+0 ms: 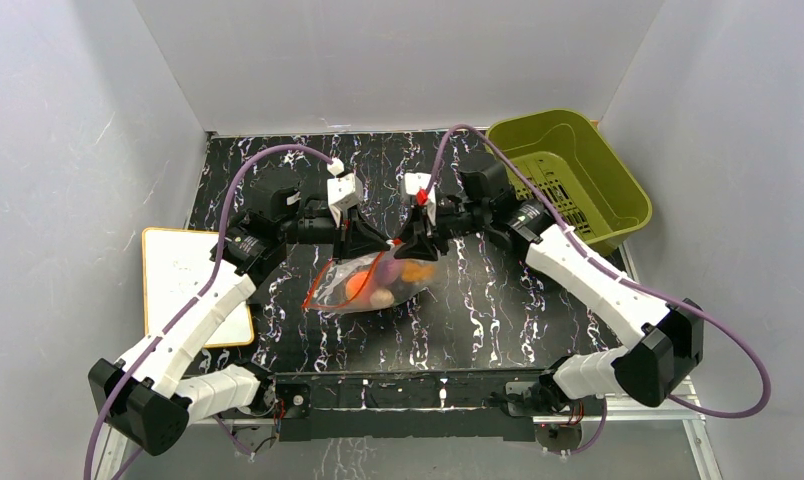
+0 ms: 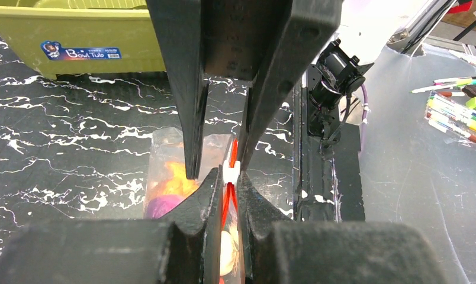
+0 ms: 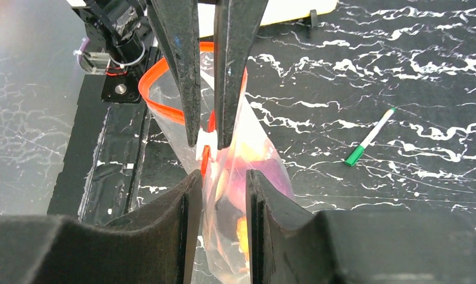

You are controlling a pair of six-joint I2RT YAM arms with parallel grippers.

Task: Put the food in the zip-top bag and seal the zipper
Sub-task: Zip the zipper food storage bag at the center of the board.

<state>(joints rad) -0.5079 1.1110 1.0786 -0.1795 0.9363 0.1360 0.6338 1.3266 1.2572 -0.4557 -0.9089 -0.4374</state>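
The zip-top bag [image 1: 373,283] hangs above mid-table with the food inside: orange [image 1: 360,285], beige [image 1: 381,297] and purple [image 2: 161,207] pieces, plus a yellow-orange one [image 3: 227,210]. My left gripper [image 2: 228,177] is shut on the red-orange zipper [image 2: 227,201] just behind its white slider [image 2: 231,170]. Facing it, my right gripper [image 3: 224,177] has its jaws apart, the clear film standing loosely between them. Beyond the left fingers [image 3: 188,89], the zipper [image 3: 158,109] bows open in a loop. From above, both grippers, left [image 1: 375,244] and right [image 1: 415,243], meet at the bag's far edge.
An olive-green basket [image 1: 568,175] stands at the back right. A whiteboard [image 1: 193,285] lies over the mat's left edge. A white pen with a green cap [image 3: 370,136] rests on the black marbled mat. Coloured markers [image 2: 454,112] lie beyond the table.
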